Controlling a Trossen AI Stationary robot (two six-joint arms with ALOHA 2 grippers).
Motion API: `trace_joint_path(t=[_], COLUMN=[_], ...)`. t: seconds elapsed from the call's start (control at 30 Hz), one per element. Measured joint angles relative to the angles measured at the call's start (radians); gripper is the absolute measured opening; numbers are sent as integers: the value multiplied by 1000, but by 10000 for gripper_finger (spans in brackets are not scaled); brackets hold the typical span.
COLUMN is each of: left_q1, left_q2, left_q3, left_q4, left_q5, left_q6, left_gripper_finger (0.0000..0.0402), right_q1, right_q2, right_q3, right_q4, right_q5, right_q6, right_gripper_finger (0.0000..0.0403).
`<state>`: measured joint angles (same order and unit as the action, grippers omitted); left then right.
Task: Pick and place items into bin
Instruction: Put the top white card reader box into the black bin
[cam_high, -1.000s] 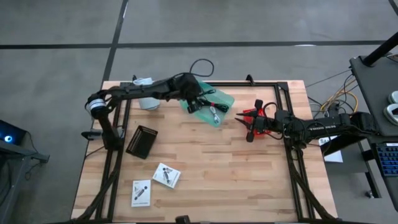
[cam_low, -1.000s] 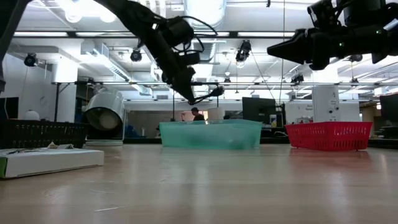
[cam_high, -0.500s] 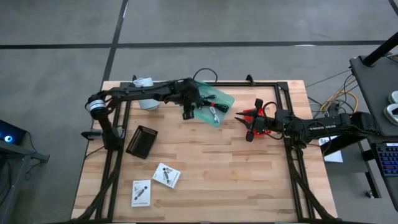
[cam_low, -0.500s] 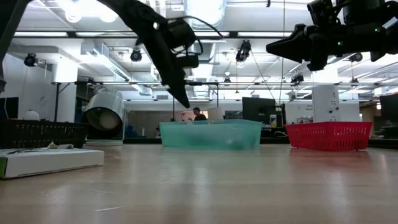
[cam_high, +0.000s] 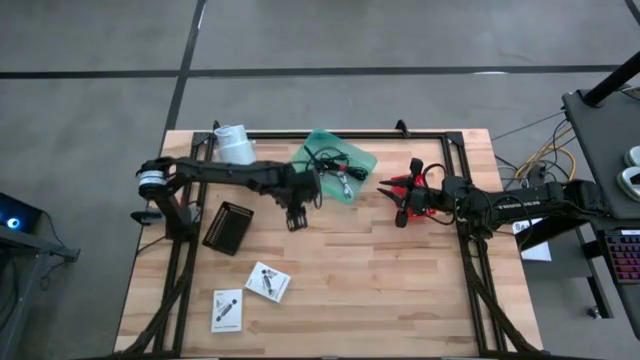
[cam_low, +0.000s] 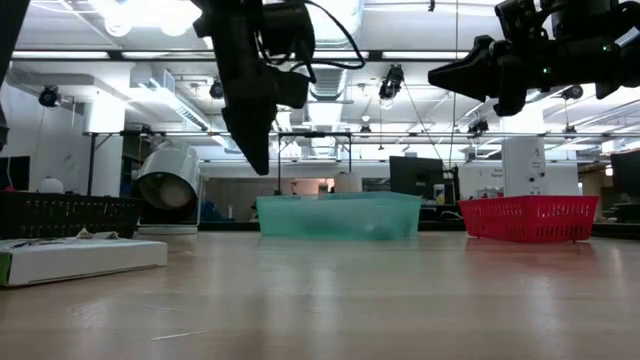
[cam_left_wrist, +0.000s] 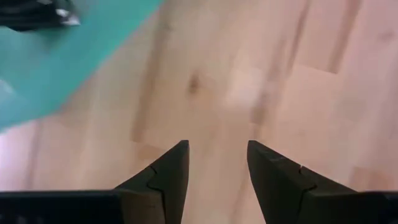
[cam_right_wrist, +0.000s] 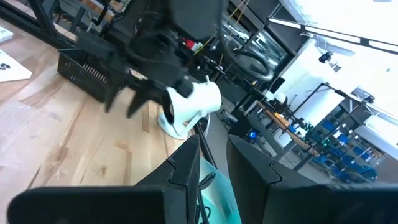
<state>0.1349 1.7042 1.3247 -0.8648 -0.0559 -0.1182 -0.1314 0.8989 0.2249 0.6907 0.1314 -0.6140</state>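
We've got the left gripper (cam_high: 296, 217) over bare surface (cam_high: 380, 280) just beside the bin (cam_high: 358, 161), jaws apart, empty. 2 white packets (cam_high: 250, 294) and a black tray (cam_high: 228, 227) lie nearby. The right gripper (cam_high: 393, 198) hangs above the red basket (cam_low: 530, 217), jaws narrowly apart.

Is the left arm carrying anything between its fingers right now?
No. In the left wrist view the left gripper is open, with only bare wooden table showing between its fingers.

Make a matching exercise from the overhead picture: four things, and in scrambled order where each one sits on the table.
Things:
1. teal bin
2. red basket
3. black tray
4. white packets

Places:
A. under the right gripper
B. near edge, left of centre
C. far edge, near centre
D. beside the left arm's base

Pairs: 1-C, 2-A, 3-D, 4-B
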Motion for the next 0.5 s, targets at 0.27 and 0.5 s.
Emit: trace_joint_path(t=[0.27, 0.5], left_q1=[-152, -212], left_q2=[0, 0], left_q3=[-6, -7], left_q4=[-16, -10], left_q5=[-1, -4], left_q6=[-62, -118], left_gripper_finger=[147, 147], right_q1=[0, 0], right_q2=[0, 0], right_q3=[0, 0], right_q4=[2, 2], right_q5=[0, -1], right_q6=[-18, -18], right_gripper_finger=[68, 68])
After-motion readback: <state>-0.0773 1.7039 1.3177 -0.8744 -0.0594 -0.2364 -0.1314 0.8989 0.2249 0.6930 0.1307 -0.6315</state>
